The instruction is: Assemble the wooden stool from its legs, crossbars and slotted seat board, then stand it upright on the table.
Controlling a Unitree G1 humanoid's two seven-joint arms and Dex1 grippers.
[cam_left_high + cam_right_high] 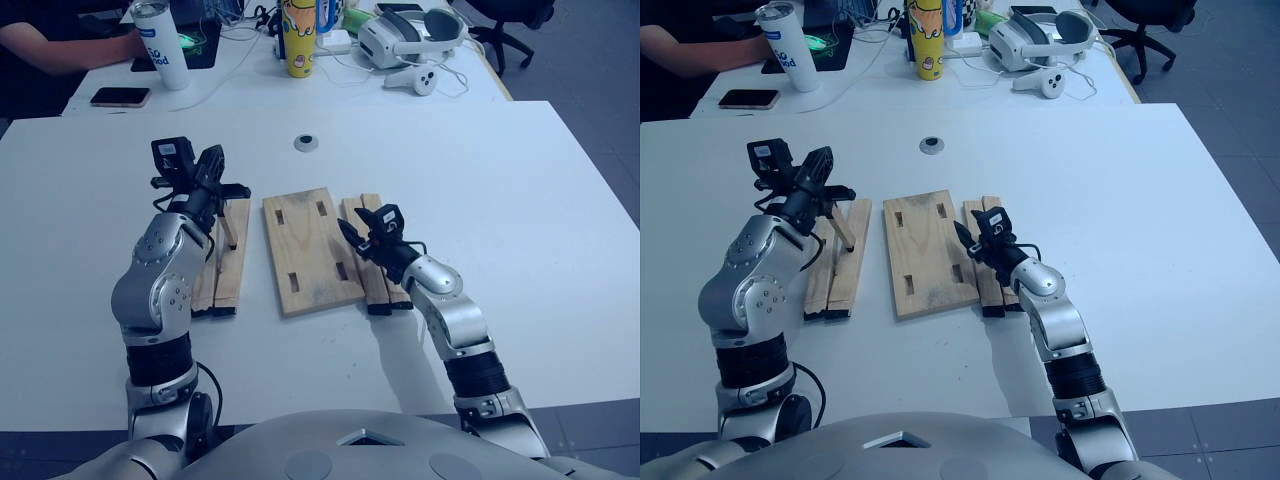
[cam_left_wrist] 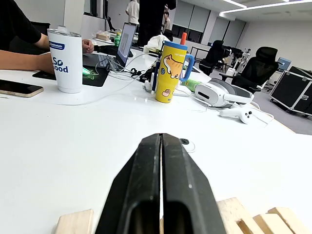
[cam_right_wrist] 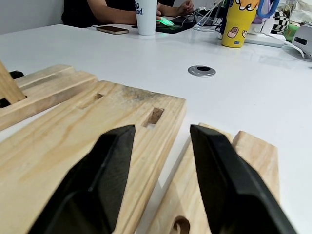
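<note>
Fingers of the left gripper (image 2: 160,146) are pressed together above the left pale wooden leg planks (image 1: 230,270), perhaps steadying a thin tilted wooden crossbar (image 1: 229,230). Right gripper (image 3: 161,134) fingers are spread at the flat slotted wooden seat board (image 1: 300,250) on the white bench (image 1: 520,220), apparently to grip its edge.

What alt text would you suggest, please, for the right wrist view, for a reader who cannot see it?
The right claw hangs open, low over the slotted seat board and a wooden leg piece lying beside it on the white table. Farther back are a round grommet and a yellow cup.
</note>
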